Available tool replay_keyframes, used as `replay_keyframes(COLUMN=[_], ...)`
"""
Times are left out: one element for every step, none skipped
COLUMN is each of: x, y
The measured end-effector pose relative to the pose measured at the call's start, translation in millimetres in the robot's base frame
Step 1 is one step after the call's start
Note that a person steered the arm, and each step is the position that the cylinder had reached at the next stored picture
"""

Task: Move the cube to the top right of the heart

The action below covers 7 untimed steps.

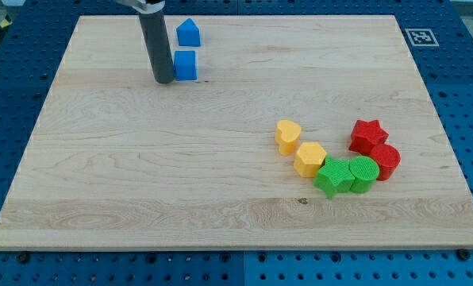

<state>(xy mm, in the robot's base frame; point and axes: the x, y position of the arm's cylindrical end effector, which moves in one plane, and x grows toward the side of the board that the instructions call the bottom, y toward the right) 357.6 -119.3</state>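
Pushing from the view's left, your tip (164,80), a bare rod holding nothing, touches the blue cube (186,65) near the board's top. Steer it rightward and down, stopping just above-right of the yellow heart (288,135), clear of the red star (368,134).

Colours we see on the pale wooden tabletop (141,175)

Blue cube (186,65), blue house-shaped block (188,32); yellow heart (288,136), yellow hexagon (309,159); green star (332,175), green cylinder (363,173); red star (368,136), red cylinder (385,161).
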Motion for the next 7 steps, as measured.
replay_keyframes(x=[6.1,-4.7,-33.1,-48.2,-93.9,-88.3,-76.2], y=[24.4,37.2,6.4,-72.8,-74.4,-34.2,-33.6])
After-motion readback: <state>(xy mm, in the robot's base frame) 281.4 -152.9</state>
